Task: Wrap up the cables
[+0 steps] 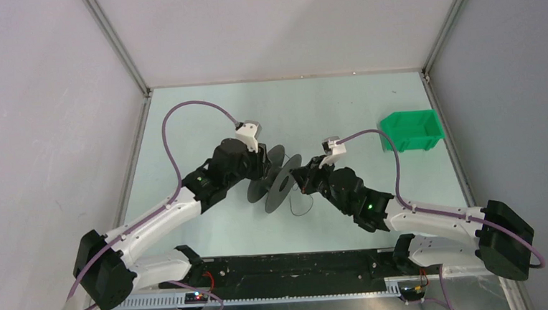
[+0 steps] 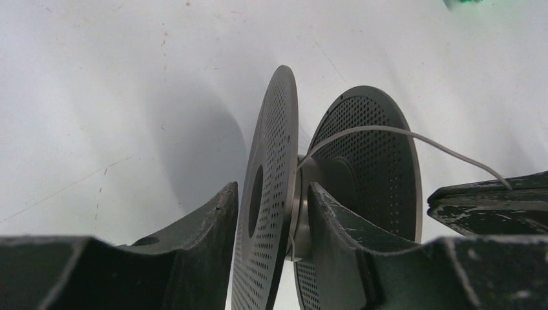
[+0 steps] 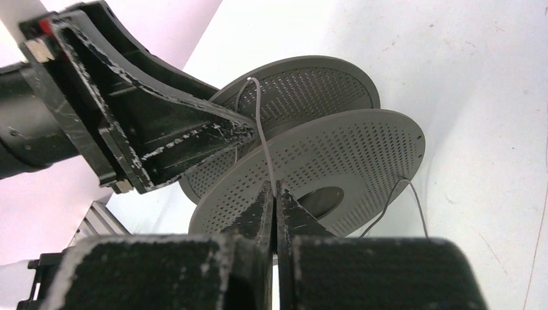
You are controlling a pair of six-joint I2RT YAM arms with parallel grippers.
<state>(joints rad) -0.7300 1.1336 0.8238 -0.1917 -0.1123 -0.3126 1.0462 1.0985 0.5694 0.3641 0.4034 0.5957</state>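
Observation:
A dark grey perforated spool stands on edge above the table. My left gripper is closing on one flange, with one finger outside it and the other between the flanges by the hub. The very thin cable runs from the hub over the far flange to my right gripper. In the right wrist view that gripper is shut on the cable right at the spool's rim. A loose length of cable hangs past the spool.
A green bin sits at the back right of the table. Metal frame posts stand at the table's back corners. The left gripper's fingers sit close to my right fingertips.

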